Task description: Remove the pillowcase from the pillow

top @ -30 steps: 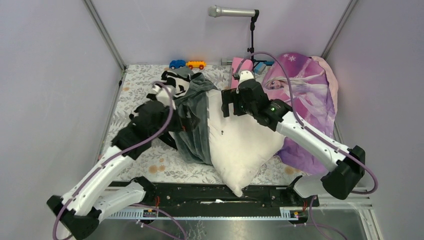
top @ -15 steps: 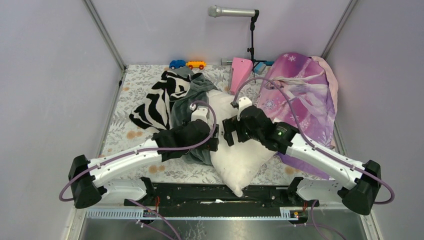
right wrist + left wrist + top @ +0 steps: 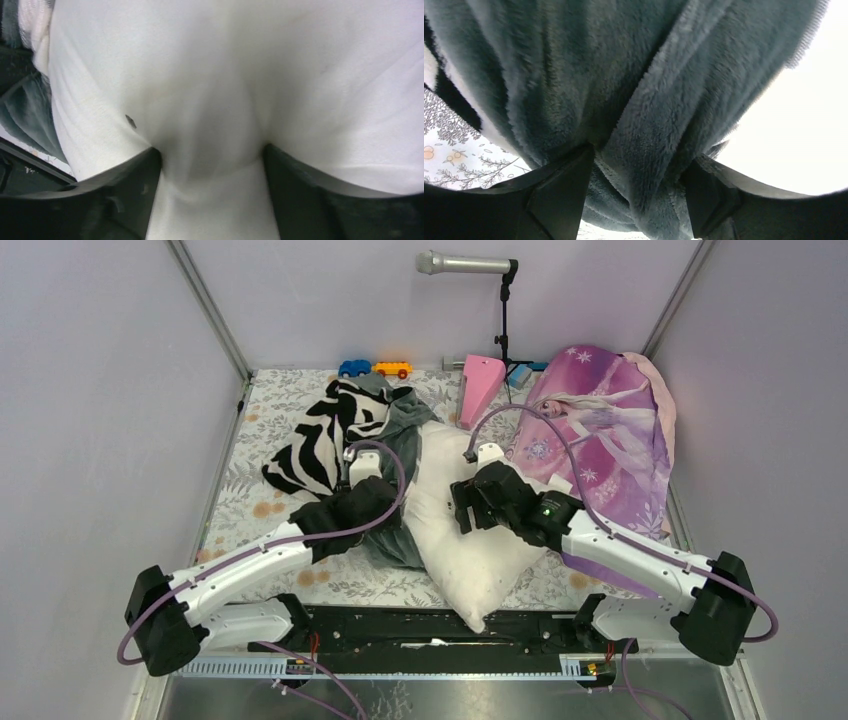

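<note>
The left gripper [image 3: 639, 165], jaws clamped on the pillowcase [image 3: 624, 75], has come down on it left of the pillow [image 3: 225, 60], which the right gripper [image 3: 210, 160] pinches in its jaws; the removal advances.

Enclosure: plain pale lilac panels on three sides. The back wall [image 3: 330, 300] stands well beyond the left gripper [image 3: 388, 512] and the right gripper [image 3: 463, 508]. The left wall [image 3: 100, 440] and right wall [image 3: 760, 390] flank them. A metal corner post [image 3: 210, 310] rises at each rear corner. A microphone [image 3: 465, 262] on a black stand [image 3: 503, 315] sits beyond the right gripper. The table cover [image 3: 250, 510], white with grey leaves and orange flowers, lies beneath both grippers. Lighting is even and diffuse.
</note>
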Motion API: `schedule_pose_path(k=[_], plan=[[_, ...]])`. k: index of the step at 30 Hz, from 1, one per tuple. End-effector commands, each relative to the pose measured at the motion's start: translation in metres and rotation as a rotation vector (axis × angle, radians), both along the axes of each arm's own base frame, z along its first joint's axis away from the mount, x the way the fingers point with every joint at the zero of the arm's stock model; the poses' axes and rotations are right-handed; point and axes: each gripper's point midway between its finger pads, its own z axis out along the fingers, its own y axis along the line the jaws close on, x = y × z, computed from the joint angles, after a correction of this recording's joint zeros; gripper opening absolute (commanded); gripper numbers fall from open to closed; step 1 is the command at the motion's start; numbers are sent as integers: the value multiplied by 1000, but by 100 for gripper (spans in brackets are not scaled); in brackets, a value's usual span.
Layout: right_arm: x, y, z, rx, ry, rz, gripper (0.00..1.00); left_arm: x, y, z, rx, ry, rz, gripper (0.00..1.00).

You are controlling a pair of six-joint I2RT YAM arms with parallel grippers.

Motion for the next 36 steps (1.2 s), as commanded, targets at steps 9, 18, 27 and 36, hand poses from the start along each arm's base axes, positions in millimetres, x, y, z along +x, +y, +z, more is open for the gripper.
schedule_pose_path(k=[9, 18, 27, 36], plan=[[33, -103, 19, 88, -59, -381, 0, 32, 90, 1, -123, -107, 356, 18], [48, -113, 68, 214, -216, -434, 0, 29, 148, 95, -149, -301, 472, 3], [40, -39, 76, 345, -96, -60, 34, 43, 95, 122, -207, -304, 158, 4], [45, -34, 81, 391, -71, -107, 100, 42, 78, 97, -283, -257, 125, 0]])
